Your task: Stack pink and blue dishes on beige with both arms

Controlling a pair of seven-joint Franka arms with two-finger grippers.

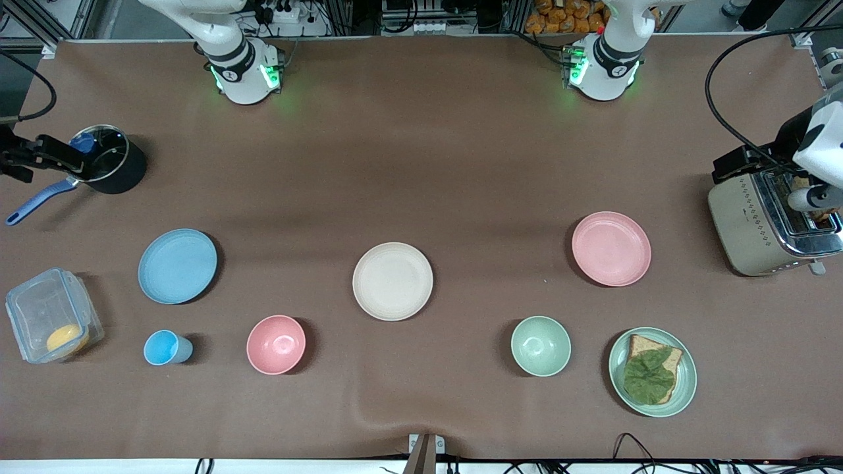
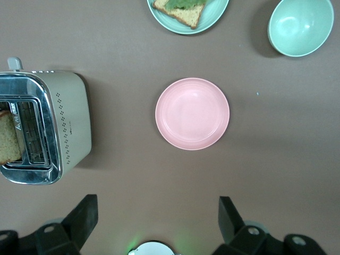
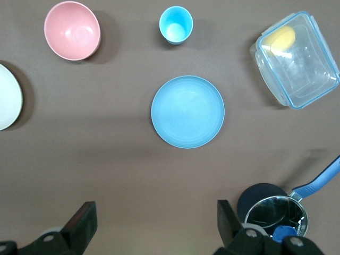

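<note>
While both pincers gape empty: matte round pink plate (image 1: pixel 611 248), blue plate (image 1: pixel 177 266), beige plate (image 1: pixel 392 281).

Pale pink plate (image 1: pixel 611 248), light blue plate (image 1: pixel 177 266), cream-beige plate (image 1: pixel 392 281), deeper pink bowl (image 1: pixel 276 344), pale green bowl (image 1: pixel 541 345), small blue cup (image 1: pixel 164 347), brown table cloth (image 1: pixel 421 164), beige toaster (image 1: pixel 767 220) with dotted diamond pattern, black pot (image 1: pixel 108 160) with blue handle.

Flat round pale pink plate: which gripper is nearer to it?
Left. The left gripper, fingers open, hangs above the pale pink plate; the right gripper hangs above the flat round light blue plate, toward the right arm's end.
</note>
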